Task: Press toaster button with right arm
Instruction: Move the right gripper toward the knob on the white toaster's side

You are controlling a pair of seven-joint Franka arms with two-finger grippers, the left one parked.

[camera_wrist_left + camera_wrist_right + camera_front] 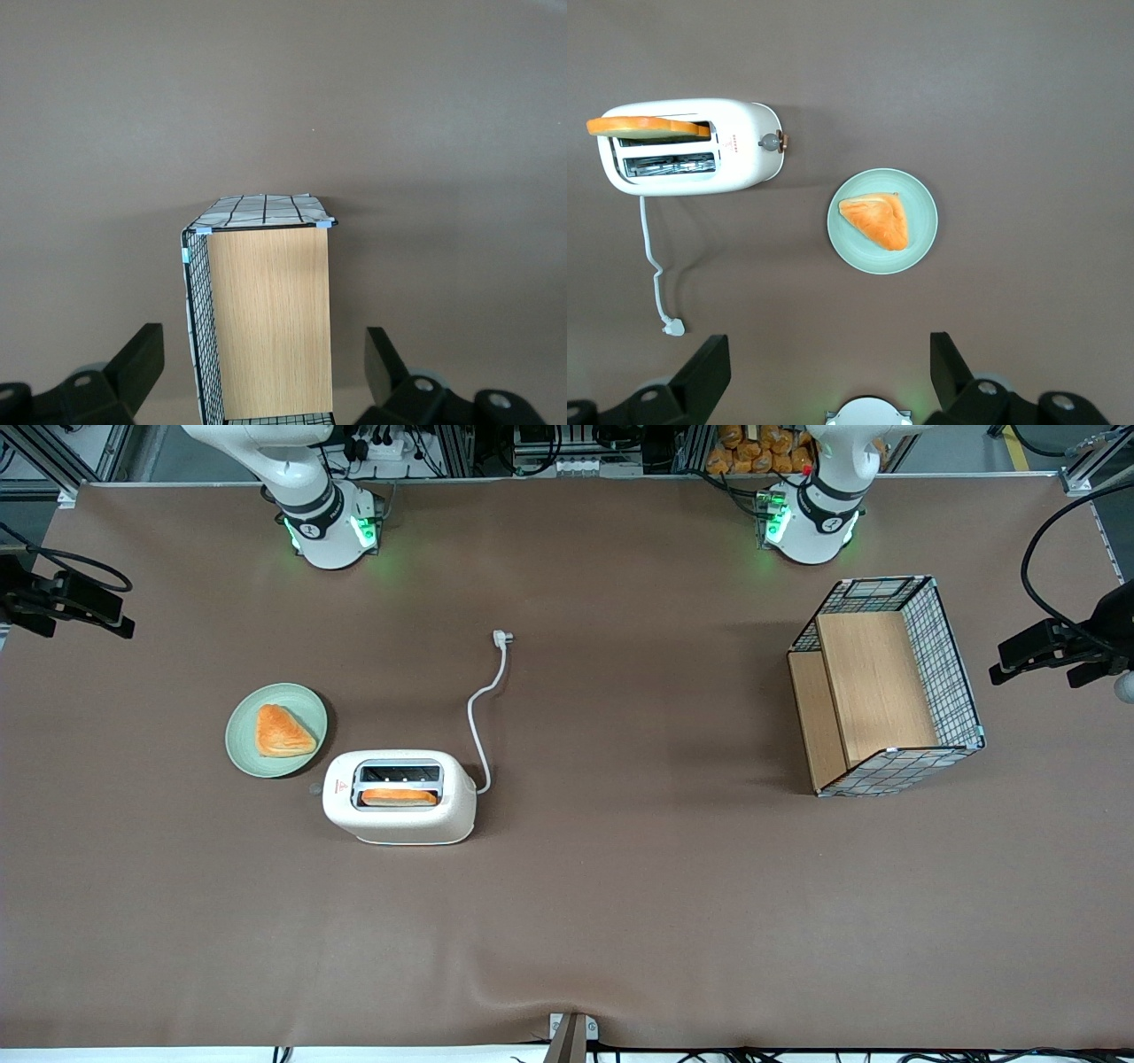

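Toaster (400, 797): cream-white, 2 slots, flat on the brown tabletop (620, 886); its long axis runs between the 2 arms' ends of the tabletop.
Toaster button (770, 141): small pale-grey knob on the toaster's short end face, pointing at the plate.
Toast (399, 797): 1 orange slice in the toaster slot nearer the front camera.
Plate (276, 730): green, just beside the toaster's button end, carrying 1 triangular pastry (282, 732).
Cord (485, 708): white, leaves the toaster's other end; plug lies loose.
Hand (828, 376): high above the toaster and plate, fingers spread wide, holding nothing.
Wire basket (886, 686): well apart from the toaster, toward the parked arm's end.
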